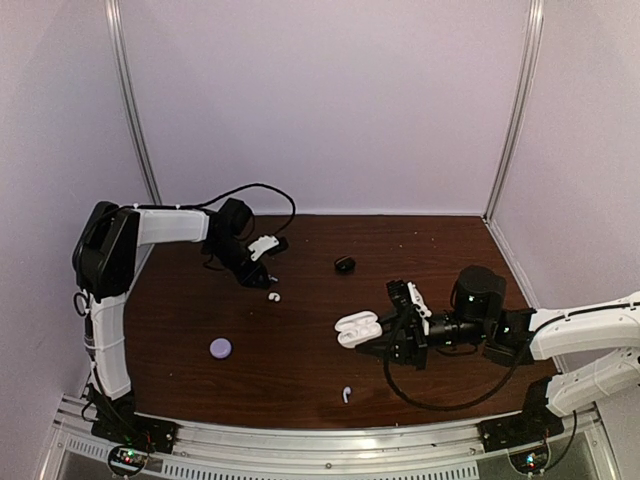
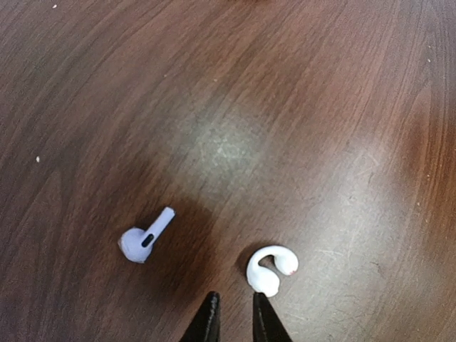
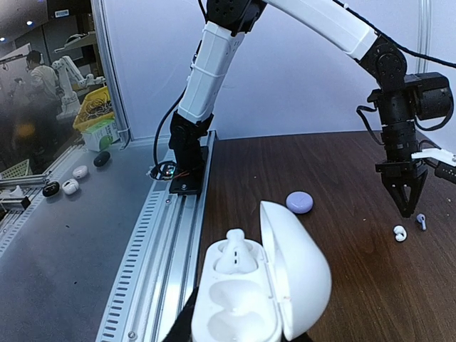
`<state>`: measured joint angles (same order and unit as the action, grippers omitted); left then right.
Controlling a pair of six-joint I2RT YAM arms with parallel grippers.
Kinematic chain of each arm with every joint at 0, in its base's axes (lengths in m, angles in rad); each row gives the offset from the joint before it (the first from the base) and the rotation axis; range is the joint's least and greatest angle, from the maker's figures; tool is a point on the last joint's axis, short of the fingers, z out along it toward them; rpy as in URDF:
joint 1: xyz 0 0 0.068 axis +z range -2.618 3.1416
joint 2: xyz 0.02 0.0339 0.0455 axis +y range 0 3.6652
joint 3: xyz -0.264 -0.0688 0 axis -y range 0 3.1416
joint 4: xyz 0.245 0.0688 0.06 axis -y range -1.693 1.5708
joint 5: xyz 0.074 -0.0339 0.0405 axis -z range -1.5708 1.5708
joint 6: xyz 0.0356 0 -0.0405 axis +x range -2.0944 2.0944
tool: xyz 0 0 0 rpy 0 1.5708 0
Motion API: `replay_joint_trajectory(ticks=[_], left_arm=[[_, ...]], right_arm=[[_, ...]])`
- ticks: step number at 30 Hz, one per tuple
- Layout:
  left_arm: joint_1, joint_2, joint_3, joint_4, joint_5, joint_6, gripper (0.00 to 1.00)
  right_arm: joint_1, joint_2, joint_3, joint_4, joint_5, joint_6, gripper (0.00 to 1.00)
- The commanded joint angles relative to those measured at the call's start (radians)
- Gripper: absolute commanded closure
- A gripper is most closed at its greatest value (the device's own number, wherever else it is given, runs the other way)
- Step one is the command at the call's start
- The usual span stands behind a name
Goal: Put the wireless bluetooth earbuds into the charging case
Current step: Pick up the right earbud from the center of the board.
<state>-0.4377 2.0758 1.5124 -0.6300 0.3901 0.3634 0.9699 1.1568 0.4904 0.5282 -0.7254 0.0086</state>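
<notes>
A white curled earbud (image 2: 271,269) lies on the dark wood table beside a pale lavender stemmed earbud (image 2: 144,241). My left gripper (image 2: 235,317) hovers just over them, jaws a narrow gap apart with nothing between; its right fingertip (image 2: 262,313) sits at the curled bud's edge. In the top view that bud (image 1: 273,296) lies just below the left gripper (image 1: 268,278). My right gripper (image 1: 385,340) is shut on the open white charging case (image 3: 246,306). One white earbud (image 3: 231,253) sits in its far slot, and the near slot is empty. A white stemmed earbud (image 1: 346,394) lies near the front.
A small black piece (image 1: 344,264) rests mid-table toward the back. A round lavender case (image 1: 220,347) lies front left, also in the right wrist view (image 3: 299,201). A metal rail (image 1: 300,440) runs along the near edge; walls enclose the back and sides.
</notes>
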Motion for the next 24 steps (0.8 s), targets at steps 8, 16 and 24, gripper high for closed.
replay_joint_trajectory(ticks=[8,16,24], left_arm=[[-0.002,0.042,0.041,-0.004,0.039,0.038,0.83],[-0.003,0.064,0.037,-0.004,0.032,0.055,0.84],[-0.005,0.071,0.060,0.003,0.060,0.057,0.84]], right_arm=[[-0.004,-0.015,0.002,0.016,-0.012,0.010,1.00],[-0.004,-0.017,0.000,0.017,-0.014,0.010,1.00],[-0.003,-0.011,0.001,0.022,-0.019,0.014,1.00]])
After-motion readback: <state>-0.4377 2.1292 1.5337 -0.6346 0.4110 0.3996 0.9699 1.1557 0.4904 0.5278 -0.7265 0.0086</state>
